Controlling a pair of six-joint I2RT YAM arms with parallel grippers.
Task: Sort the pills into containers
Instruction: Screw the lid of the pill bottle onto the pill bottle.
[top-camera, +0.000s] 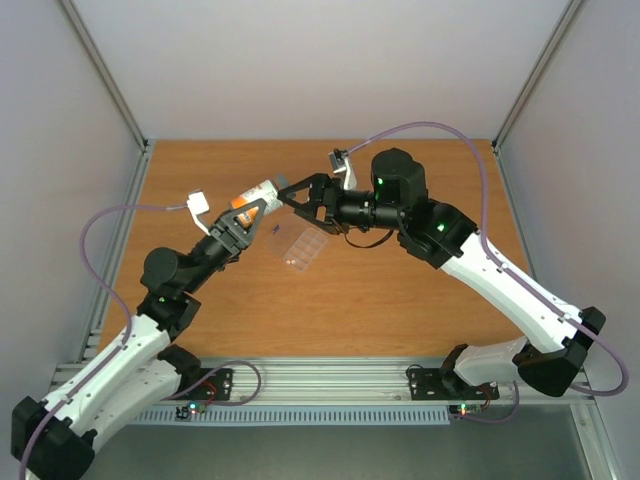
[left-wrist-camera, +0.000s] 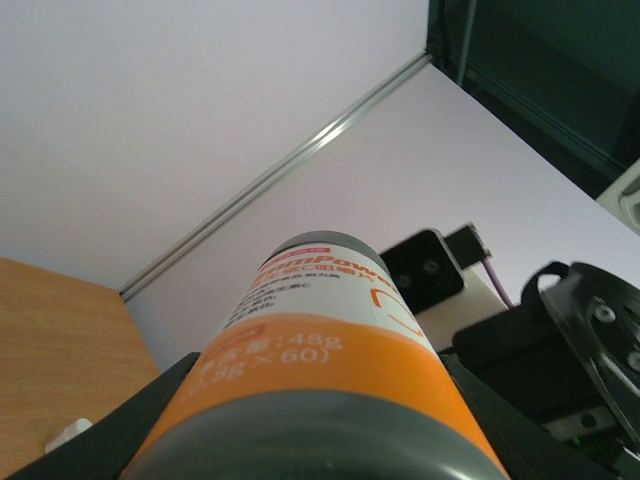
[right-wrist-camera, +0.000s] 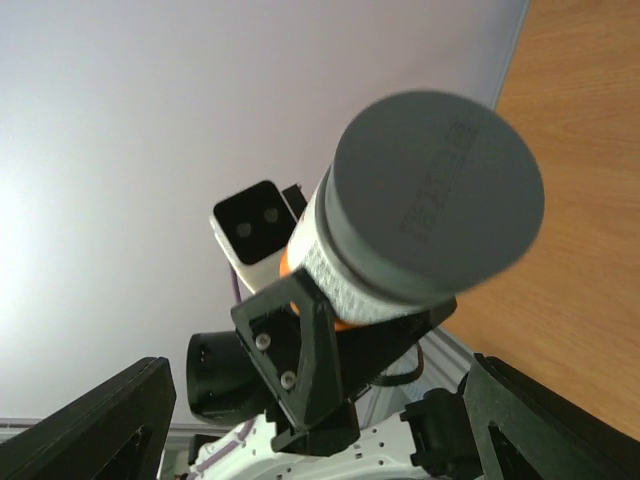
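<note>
Left hand (top-camera: 243, 215): clenched around the body of an orange-and-white bottle (top-camera: 262, 190), which it holds off the tabletop (top-camera: 400, 300), above and left of the pill box (top-camera: 301, 245).
Right hand (top-camera: 298, 197): released, fingers (right-wrist-camera: 100, 420) spread wide, facing the bottle's grey cap (right-wrist-camera: 435, 190) without touching it, above the pill box's far edge.
Pill box: clear, lying flat on the tabletop.
Pills (top-camera: 290, 262): pale specks at the pill box's near corner; which cell cannot be told.

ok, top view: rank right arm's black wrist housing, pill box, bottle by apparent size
1. black wrist housing
2-3. pill box and bottle look alike; bottle is partly hidden by the left gripper and raised nearer the camera, so unranked.
</note>
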